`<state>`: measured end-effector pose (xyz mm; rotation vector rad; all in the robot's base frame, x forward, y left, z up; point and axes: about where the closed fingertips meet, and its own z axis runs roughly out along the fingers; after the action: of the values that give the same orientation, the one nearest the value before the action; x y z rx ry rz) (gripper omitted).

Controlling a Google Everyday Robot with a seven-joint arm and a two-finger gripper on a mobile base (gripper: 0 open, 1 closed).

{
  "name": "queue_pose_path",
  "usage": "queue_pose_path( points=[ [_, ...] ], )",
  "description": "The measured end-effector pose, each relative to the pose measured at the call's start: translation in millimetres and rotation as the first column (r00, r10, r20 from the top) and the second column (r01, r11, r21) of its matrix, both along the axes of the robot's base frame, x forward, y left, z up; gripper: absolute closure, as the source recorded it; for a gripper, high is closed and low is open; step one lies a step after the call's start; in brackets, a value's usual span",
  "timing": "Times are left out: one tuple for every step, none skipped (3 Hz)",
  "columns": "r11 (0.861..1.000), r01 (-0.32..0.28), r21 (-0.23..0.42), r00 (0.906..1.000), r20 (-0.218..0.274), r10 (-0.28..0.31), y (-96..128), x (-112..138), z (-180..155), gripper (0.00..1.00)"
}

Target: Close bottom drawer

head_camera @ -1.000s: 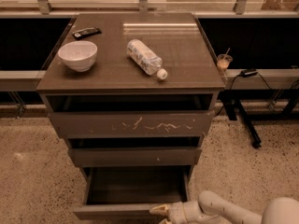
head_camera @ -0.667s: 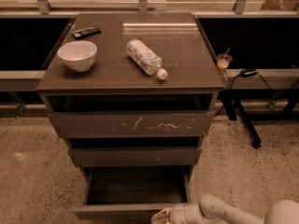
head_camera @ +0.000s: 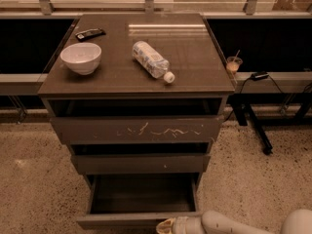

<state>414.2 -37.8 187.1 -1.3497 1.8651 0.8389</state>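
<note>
At frame bottom: gripper, pale arm trailing off to its right; can't tell whether it's spread or pressed together. The bottom drawer is right at the gripper's tip, pulled well out. Its flat front runs left-right, w/ the gripper at the right-of-centre stretch; contact not clear. Its slide axis points from the cabinet out toward the gripper. Directly beyond the gripper, the middle drawer and scratched top drawer each stick out a bit. Farther beyond, on the cabinet top: bowl off to the left, bottle on its side approx. straight ahead. Vs. 1 s ago: gripper has dropped slightly lower; drawer is out as far as before.
</note>
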Motion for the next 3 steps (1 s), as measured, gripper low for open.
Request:
queue_pose_path(
  points=[
    [0.995,0.1,-0.021,0.995,0.011,-0.099,-16.7,28.5,-19.0,0.54],
    [0.995,0.102,-0.023,0.9947,0.014,-0.102,-17.7,29.0,-19.0,0.31],
    [0.995,0.102,-0.023,0.9947,0.014,-0.102,-17.6,28.9,-19.0,0.08]
  ],
)
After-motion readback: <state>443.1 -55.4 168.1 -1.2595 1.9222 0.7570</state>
